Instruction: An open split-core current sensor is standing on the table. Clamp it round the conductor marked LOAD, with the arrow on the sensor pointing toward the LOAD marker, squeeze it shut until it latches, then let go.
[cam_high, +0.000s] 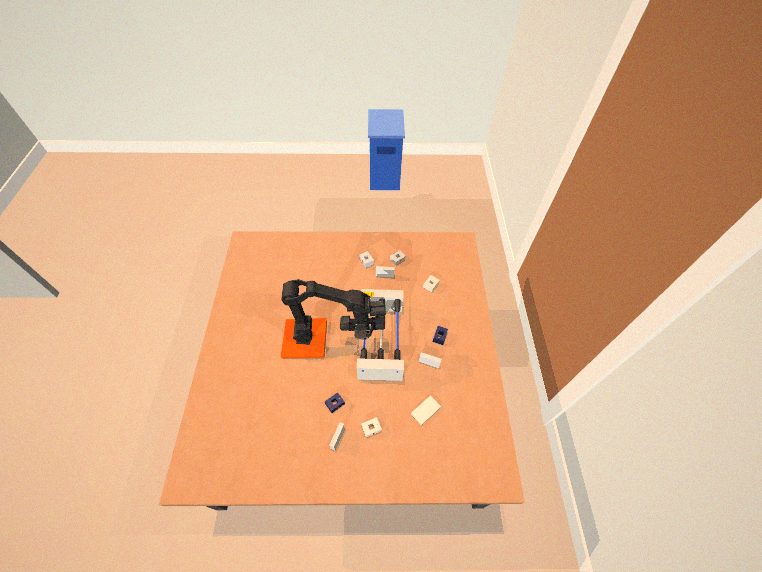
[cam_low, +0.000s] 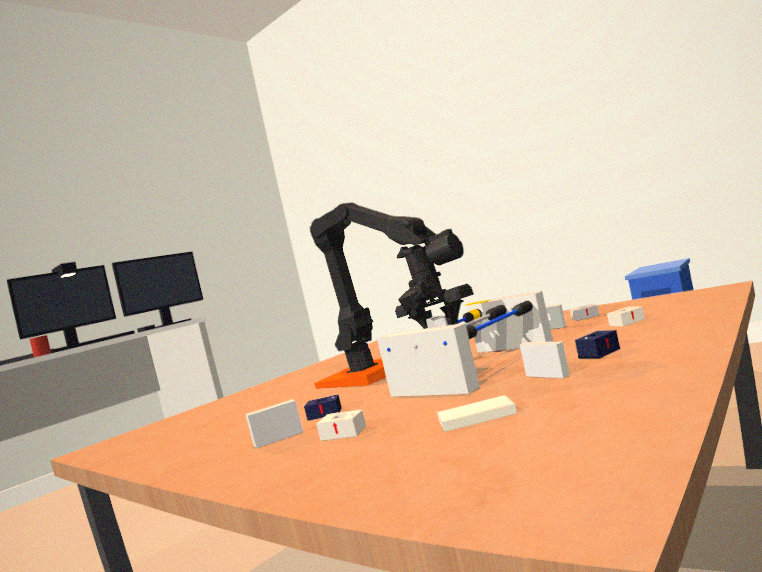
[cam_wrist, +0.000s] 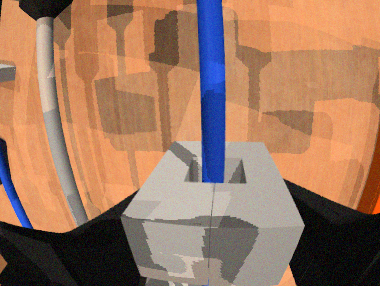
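Blue bin (cam_high: 385, 163) (cam_low: 659, 280) upper centre from above; dark twin monitors (cam_low: 61, 301) far left, brown door (cam_high: 640, 184) upper right, pale walls behind.

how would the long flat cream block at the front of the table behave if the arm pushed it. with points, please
The long flat cream block (cam_high: 425, 410) (cam_low: 477, 413) would probably slide rather than tip, since it lies low on its broad face. Its flat sides make rolling unlikely. It looks stiff, its edges being straight.

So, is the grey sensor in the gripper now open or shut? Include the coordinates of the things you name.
Shut: round the blue conductor, the grey sensor (cam_wrist: 170, 202) shows its halves meeting at a thin seam. Latching cannot be told.
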